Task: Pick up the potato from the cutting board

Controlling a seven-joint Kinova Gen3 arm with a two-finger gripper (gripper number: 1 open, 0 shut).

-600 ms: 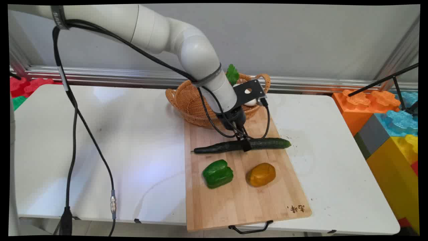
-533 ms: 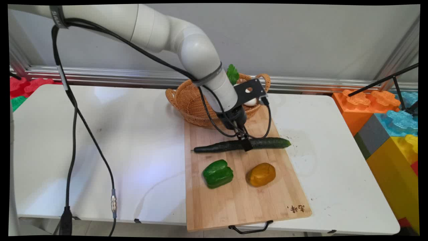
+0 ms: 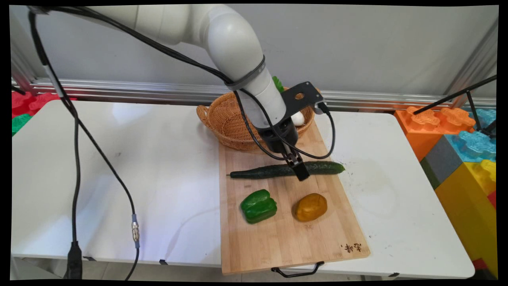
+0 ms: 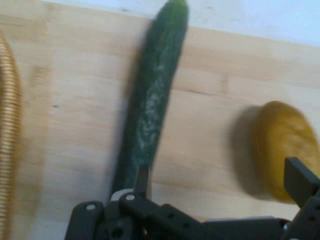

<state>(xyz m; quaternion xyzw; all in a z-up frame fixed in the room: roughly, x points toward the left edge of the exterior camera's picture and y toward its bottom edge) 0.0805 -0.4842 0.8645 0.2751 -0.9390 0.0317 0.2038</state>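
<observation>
Across the far part of the wooden cutting board (image 3: 278, 234), a dark green cucumber (image 3: 262, 172) lay with its long axis running left to right, thin stem end at the board's left edge, blunt end at the right edge. Behind its left half sat a wicker basket (image 3: 222, 119) with a white radish (image 3: 298, 118) in it. Nearer on the board stood a green pepper (image 3: 258, 205) and, to its right, a yellow-orange pepper (image 3: 310, 207) — both apart from the cucumber. The hand (image 3: 297, 167) hung just right of the cucumber's middle, close above it. Its fingers were spread — one (image 4: 141, 181) at the cucumber's side, the other (image 4: 301, 182) well off toward the yellow-orange pepper — and pinched nothing. The white surface (image 3: 119, 178) carried the board.
</observation>
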